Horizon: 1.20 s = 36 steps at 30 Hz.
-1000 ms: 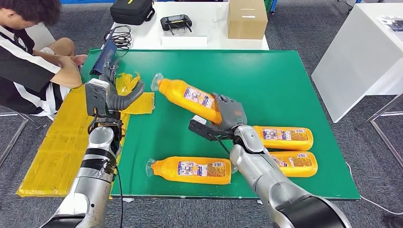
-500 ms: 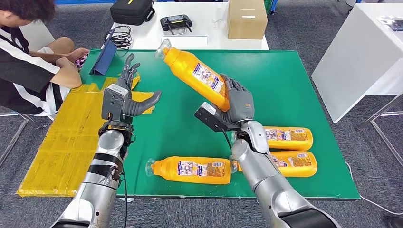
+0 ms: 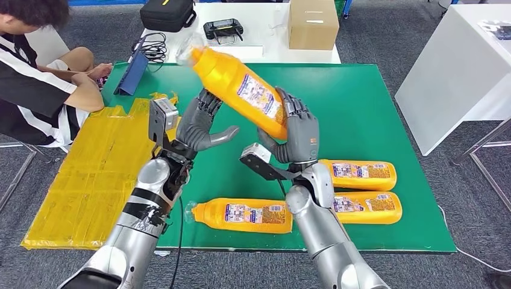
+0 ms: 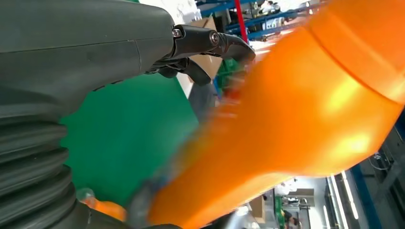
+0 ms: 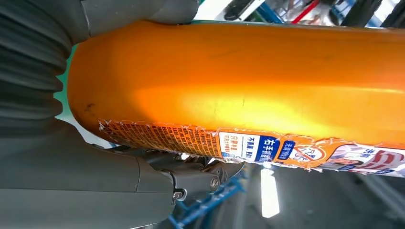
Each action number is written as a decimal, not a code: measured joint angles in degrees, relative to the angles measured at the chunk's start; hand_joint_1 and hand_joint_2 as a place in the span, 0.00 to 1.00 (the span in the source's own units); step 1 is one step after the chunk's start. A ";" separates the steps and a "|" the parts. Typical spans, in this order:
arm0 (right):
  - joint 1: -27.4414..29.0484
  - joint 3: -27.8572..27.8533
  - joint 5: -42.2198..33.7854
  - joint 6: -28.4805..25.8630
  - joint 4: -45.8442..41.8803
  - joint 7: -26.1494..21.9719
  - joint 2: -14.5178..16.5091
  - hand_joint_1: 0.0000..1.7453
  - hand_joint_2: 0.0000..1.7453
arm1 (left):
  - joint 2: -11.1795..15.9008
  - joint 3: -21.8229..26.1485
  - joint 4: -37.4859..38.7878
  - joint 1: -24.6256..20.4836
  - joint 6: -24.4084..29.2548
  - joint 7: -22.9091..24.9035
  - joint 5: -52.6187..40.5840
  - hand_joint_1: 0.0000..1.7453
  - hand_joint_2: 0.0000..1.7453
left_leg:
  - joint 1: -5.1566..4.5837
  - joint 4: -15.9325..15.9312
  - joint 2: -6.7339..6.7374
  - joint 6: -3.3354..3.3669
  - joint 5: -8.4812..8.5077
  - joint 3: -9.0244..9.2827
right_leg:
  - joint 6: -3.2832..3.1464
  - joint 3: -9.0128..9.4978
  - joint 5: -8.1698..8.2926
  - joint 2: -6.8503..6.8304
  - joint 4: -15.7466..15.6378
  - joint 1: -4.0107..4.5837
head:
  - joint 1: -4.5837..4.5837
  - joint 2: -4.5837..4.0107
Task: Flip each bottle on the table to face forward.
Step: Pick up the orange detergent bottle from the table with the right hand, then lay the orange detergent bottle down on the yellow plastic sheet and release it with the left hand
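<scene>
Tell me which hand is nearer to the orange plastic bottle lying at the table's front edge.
Right. The right hand holds a raised orange bottle, up above the lying orange plastic bottle's base end. The left hand is higher and further back, fingers open beside the raised bottle.

Both arms are silver, built of rounded metallic segments. The left arm (image 3: 129, 232), rising from the lower left of the head view, has a band of black wrap with pale scuffs at mid-forearm and a thin black cable trailing beside it. Each arm ends in a dark grey robot hand: left robot hand (image 3: 202, 126) and right robot hand (image 3: 296, 132), each with a small box-shaped module at the wrist. Wrist views show a grey ribbed cover (image 5: 28, 71) and a small screw (image 5: 177, 194) at a finger pivot.
</scene>
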 joint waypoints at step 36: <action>-0.32 8.91 4.42 -2.00 5.26 3.83 0.96 1.00 1.00 | -0.44 0.59 6.20 -1.69 4.37 0.78 8.19 1.00 1.00 | 0.02 -0.01 0.00 -0.01 0.01 -0.07 | 0.00 -0.03 0.00 0.00 0.01 0.01 | -0.01 0.00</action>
